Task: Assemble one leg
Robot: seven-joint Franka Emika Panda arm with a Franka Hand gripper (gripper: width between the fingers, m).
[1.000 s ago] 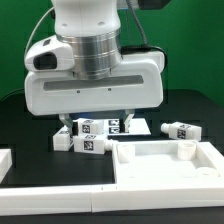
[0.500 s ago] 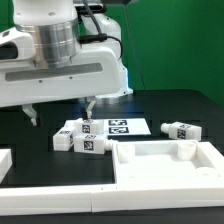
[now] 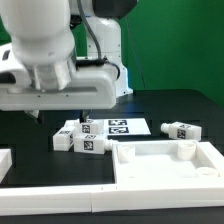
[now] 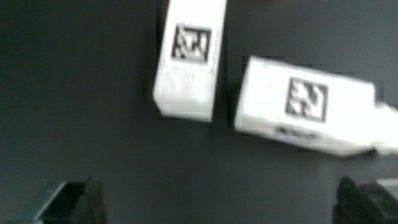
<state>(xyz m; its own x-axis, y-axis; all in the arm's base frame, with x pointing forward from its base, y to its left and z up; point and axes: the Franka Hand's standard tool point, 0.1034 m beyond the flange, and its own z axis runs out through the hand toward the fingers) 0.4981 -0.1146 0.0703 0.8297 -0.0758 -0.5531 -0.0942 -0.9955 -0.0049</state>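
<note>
Lying on the black worktop (image 3: 30, 150), a bunch of white legs (image 3: 80, 139) sits close together, just beside the marker board (image 3: 122, 127). Their square tags face up. One more, the lone leg (image 3: 183, 130), lies by itself toward the exterior view's right, well apart from the bunch. None of them is being held.

The wrist view shows two legs up close, the straight leg (image 4: 191, 60) and the tilted leg (image 4: 311, 105). They lie very near each other at an angle. I cannot tell if they touch.

The pincer (image 4: 222, 205) is spread wide with nothing in it. Its fingers (image 4: 71, 205) show as two dark tips, and both legs lie out past them, not between them. In the exterior view both fingers can be seen, and the right-hand one hangs right over the bunch.

The big white panel (image 3: 165, 165) lies on the near side of the worktop, in front of the legs.

A second ago the pincer hung over the middle of the bunch. Since then the arm has swung toward the exterior view's left and now fills more of the picture. The pincer was spread wide then too. The legs, the marker board and the panel have not moved.
</note>
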